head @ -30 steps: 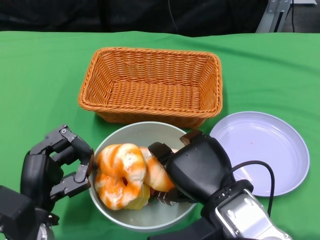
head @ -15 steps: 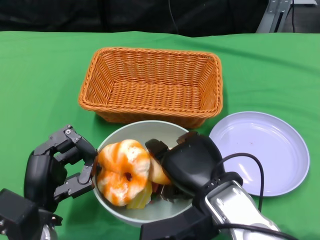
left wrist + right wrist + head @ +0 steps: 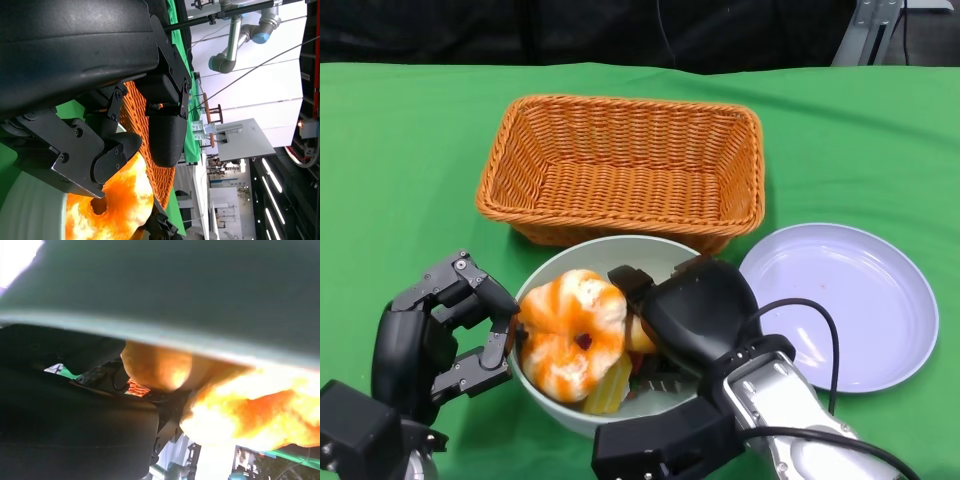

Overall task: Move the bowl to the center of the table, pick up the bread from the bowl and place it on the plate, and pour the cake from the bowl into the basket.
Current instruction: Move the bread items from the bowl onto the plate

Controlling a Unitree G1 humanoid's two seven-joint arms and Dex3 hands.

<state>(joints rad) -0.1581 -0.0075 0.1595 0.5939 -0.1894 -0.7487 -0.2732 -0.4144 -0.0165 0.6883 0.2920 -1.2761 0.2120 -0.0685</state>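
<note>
**Head view: both hands at the bowl**

Head view shows the right hand (image 3: 695, 320) reaching into the pale grey-green bowl (image 3: 552, 405) from its right side, fingers down among the food; whether they clasp anything cannot be told. Just left of that hand sits the bread (image 3: 572, 333), a ring-shaped bun streaked orange and white with a dark hole at its middle, raised above the rim. A yellow piece of cake (image 3: 607, 390) peeks out below it. The left hand (image 3: 445, 330) is at the bowl's left edge, fingers curled toward the rim; a firm hold cannot be confirmed. Right of the right hand lies the lavender plate (image 3: 840, 305). Beyond both hands stands the orange wicker basket (image 3: 625, 165), on the green table (image 3: 400, 150).
</note>
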